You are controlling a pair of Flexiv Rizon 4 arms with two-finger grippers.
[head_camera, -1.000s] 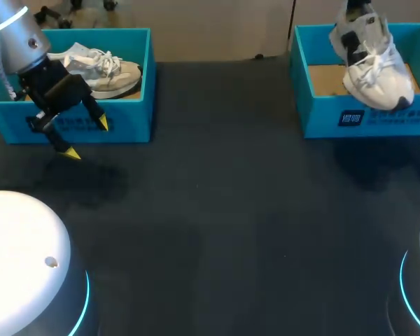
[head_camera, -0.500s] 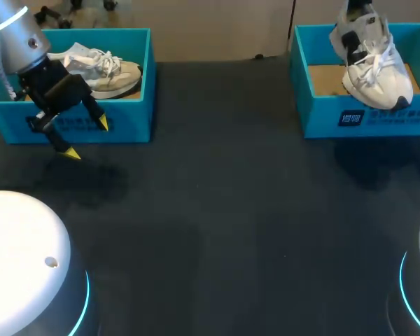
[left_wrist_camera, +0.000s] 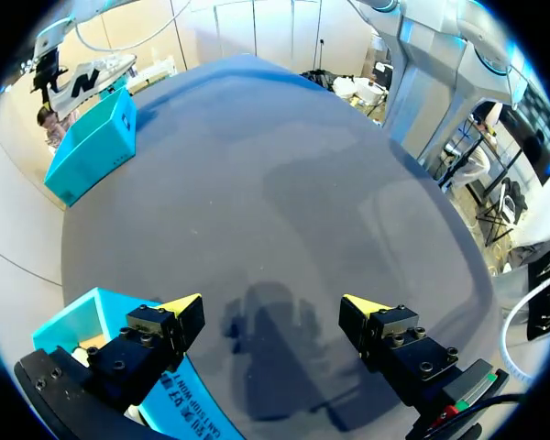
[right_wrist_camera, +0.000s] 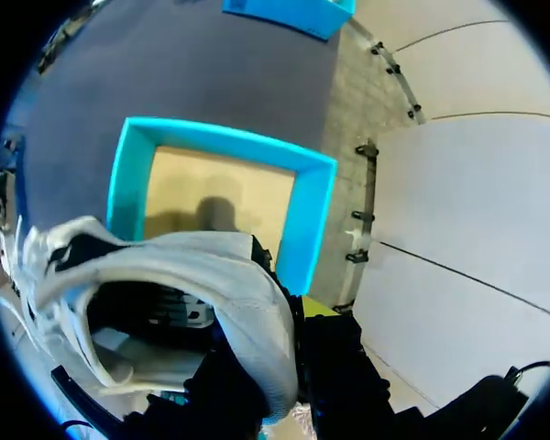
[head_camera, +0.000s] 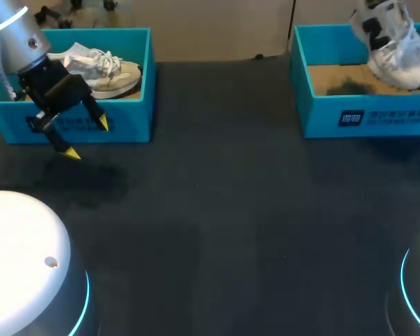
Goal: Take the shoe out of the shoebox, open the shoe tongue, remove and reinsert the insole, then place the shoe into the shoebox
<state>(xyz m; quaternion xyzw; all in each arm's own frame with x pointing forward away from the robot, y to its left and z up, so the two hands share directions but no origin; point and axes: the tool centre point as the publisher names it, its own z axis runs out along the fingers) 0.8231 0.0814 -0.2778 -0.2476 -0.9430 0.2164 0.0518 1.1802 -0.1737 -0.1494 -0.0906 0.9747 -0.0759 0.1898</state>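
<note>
My right gripper is shut on the heel collar of a white shoe with black patches, one finger inside the shoe and one outside. This shoe hangs above the right end of the right blue shoebox, whose cardboard floor lies bare below it. In the head view the right gripper is out of the picture. A second white shoe lies in the left blue shoebox. My left gripper hangs open and holds nothing, in front of that left box and above the dark table.
The dark table stretches between the two boxes. Two white rounded arm bases stand at the near corners.
The right gripper has carried the white shoe to the right and farther back over the right box. The left arm has not moved.
</note>
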